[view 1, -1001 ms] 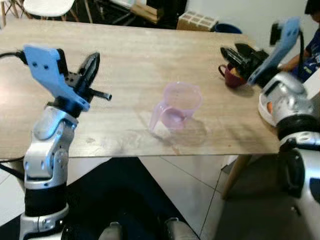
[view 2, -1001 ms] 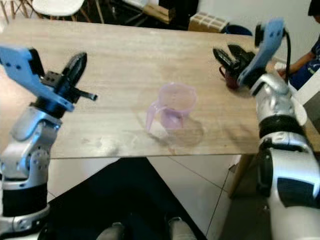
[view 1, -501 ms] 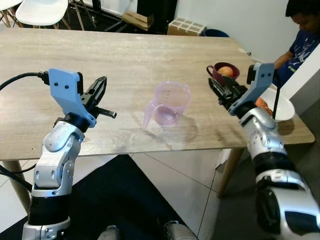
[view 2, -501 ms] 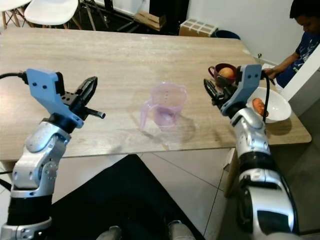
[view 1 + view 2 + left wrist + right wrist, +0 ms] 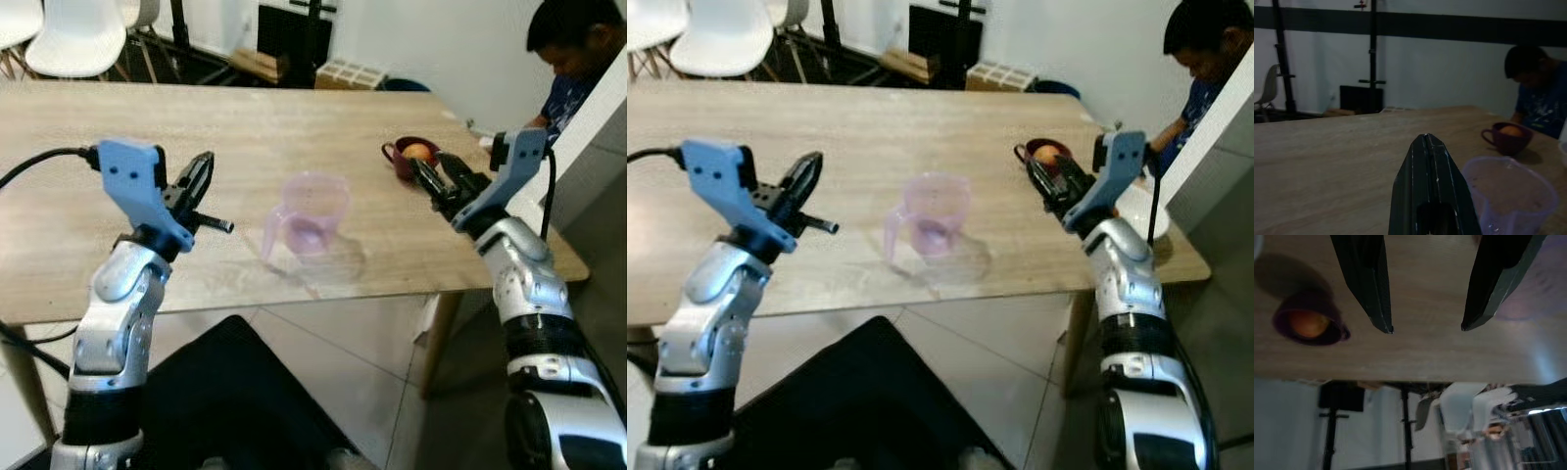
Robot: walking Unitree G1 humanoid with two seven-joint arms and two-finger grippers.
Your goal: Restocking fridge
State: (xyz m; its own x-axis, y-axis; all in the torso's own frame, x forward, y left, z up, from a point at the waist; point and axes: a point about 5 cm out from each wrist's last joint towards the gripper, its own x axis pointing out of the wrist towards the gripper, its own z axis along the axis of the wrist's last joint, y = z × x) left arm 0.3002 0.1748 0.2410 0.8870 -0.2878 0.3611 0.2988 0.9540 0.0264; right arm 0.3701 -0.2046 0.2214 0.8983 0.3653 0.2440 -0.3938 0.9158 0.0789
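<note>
A wooden worktop [image 5: 245, 127] carries a clear purple jug [image 5: 306, 219], standing upright near the front edge, handle toward the robot's left, nothing touching it. Farther back and to the right stands a dark red mug [image 5: 404, 157] holding something orange [image 5: 419, 151]; what exactly it is cannot be told. The left gripper [image 5: 203, 178] hovers over the worktop to the left of the jug, well apart from it, fingers pressed together and holding nothing; in its wrist view the joined fingers [image 5: 1431, 181] cover the lower middle, cutting off the jug's [image 5: 1511, 198] near side. The right gripper [image 5: 439, 179] hangs just in front of the mug, its fingers spread with nothing between them; the right wrist view shows the two fingertips [image 5: 1380, 308] apart above bare wood, the mug [image 5: 1309, 324] off to one side. Whether the gripper touches the mug is hard to say from the head views. A white bowl [image 5: 1140, 212] near the worktop's right end is mostly hidden behind the right arm. A person [image 5: 568, 59] in a blue shirt sits beyond the right corner, partly cut off by a white panel [image 5: 600, 117]. White chairs [image 5: 73, 39] stand beyond the far edge.
</note>
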